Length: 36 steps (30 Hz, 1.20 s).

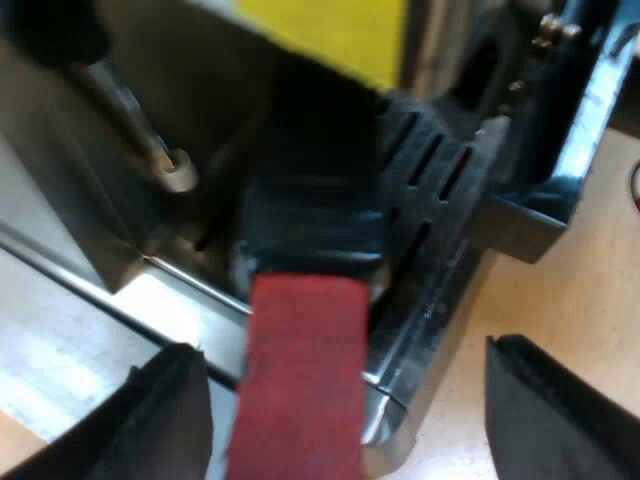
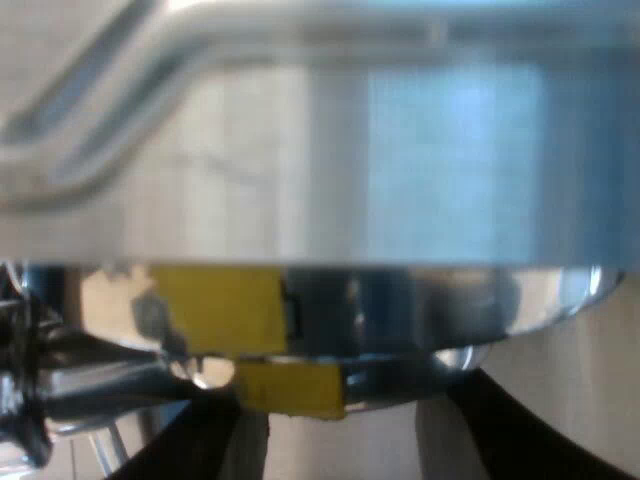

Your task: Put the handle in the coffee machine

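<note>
axis: handle point(image 1: 300, 390) runs from machine point(image 1: 450, 180) front into left gripper point(image 1: 342, 352) gap
left gripper: spread wide, touching nothing
right gripper point(image 2: 345, 405): spread, empty

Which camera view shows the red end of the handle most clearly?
The left wrist view: the handle's red end lies close, between the fingers of the open left gripper, at the front of the espresso machine. The right wrist view gives the machine's shiny metal and yellow patches instead.

No readable text; yellow patch point(image 1: 320, 30) on espresso machine point(image 1: 90, 200) shows no lettering
</note>
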Each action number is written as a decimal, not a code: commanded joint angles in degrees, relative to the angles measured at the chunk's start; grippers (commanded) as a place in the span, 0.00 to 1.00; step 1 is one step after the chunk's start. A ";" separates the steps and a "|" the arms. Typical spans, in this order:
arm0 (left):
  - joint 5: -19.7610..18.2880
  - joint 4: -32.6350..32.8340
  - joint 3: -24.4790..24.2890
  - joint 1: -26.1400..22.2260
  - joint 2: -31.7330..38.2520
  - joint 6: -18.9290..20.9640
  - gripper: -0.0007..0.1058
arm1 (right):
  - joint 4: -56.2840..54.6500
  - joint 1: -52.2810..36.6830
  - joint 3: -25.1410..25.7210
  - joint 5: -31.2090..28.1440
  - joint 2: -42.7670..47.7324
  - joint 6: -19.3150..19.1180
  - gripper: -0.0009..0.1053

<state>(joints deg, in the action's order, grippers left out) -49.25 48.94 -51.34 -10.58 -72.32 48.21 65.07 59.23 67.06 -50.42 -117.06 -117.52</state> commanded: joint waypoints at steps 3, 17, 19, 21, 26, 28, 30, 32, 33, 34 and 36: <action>-0.91 0.18 -0.50 -4.34 2.42 -0.29 0.58 | 8.20 -0.39 2.12 0.19 4.41 -0.99 0.36; -7.07 6.56 -7.45 -9.44 5.42 -0.67 0.54 | 8.24 -0.29 2.12 0.55 7.64 -0.87 0.36; -7.27 6.70 -8.88 -9.44 5.42 -0.67 0.52 | 8.24 -0.29 2.12 0.55 7.90 -0.87 0.36; -6.55 6.44 -10.38 -9.44 5.42 -0.45 0.42 | 8.24 -0.29 2.12 0.62 8.11 -0.72 0.36; 0.16 6.31 -11.22 -9.12 5.21 -0.74 0.01 | 8.32 -0.13 2.12 0.62 8.34 -0.73 0.36; 2.19 6.31 -11.22 -8.52 4.80 -0.71 0.01 | 8.32 0.12 2.12 0.62 8.34 -0.73 0.36; 6.59 6.02 -11.22 -7.05 4.04 -0.71 0.01 | 8.32 0.40 2.12 0.62 8.34 -0.73 0.36; 8.87 5.50 -11.22 -5.54 3.16 -0.57 0.01 | 8.32 0.38 2.12 0.62 8.34 -0.73 0.36; 10.60 5.06 -11.22 -4.42 2.27 -0.44 0.01 | 8.32 0.38 2.12 0.62 8.34 -0.73 0.36; 11.66 4.81 -11.22 -3.86 1.99 -0.44 0.01 | 8.32 0.38 2.12 0.62 8.34 -0.73 0.36; 14.94 4.30 -11.22 -1.89 0.22 -0.45 0.01 | 8.32 0.38 2.12 0.62 8.34 -0.73 0.36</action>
<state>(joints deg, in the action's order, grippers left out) -36.52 53.92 -62.28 -13.60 -71.30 47.65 62.76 59.54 66.43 -50.46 -115.17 -117.80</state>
